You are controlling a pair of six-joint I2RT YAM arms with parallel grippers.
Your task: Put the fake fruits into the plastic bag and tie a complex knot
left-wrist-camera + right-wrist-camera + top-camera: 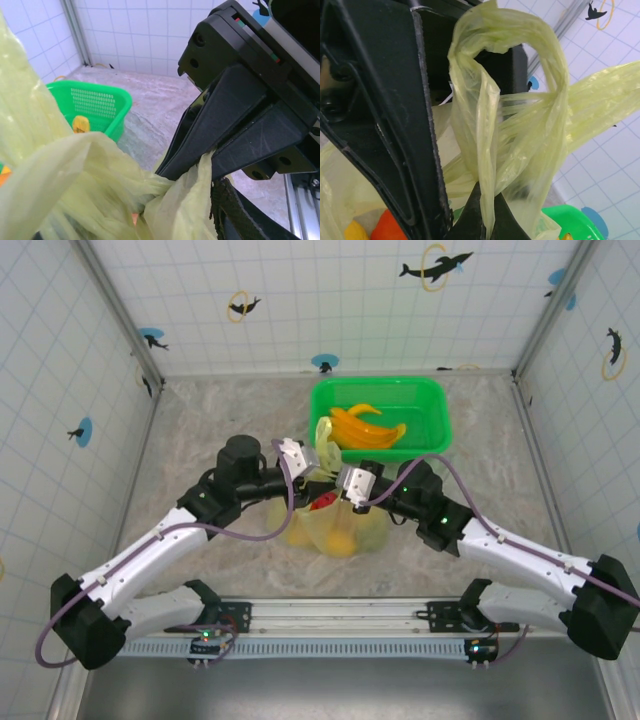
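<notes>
Fruits (340, 543) sit inside the plastic bag (375, 530). The right gripper (207, 162) pinches its twisted top tight. The left gripper (305, 462) is about half open.

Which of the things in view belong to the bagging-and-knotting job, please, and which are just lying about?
Job: plastic bag; fake fruits inside it; bananas not yet bagged.
Lying about: green basket holding those bananas; dolphin stickers on the walls.

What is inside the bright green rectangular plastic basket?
Curved yellow-orange plastic bananas lie in the basket. Its near left corner is covered by the pale yellow-green plastic bag's loop, so anything there is hidden.
</notes>
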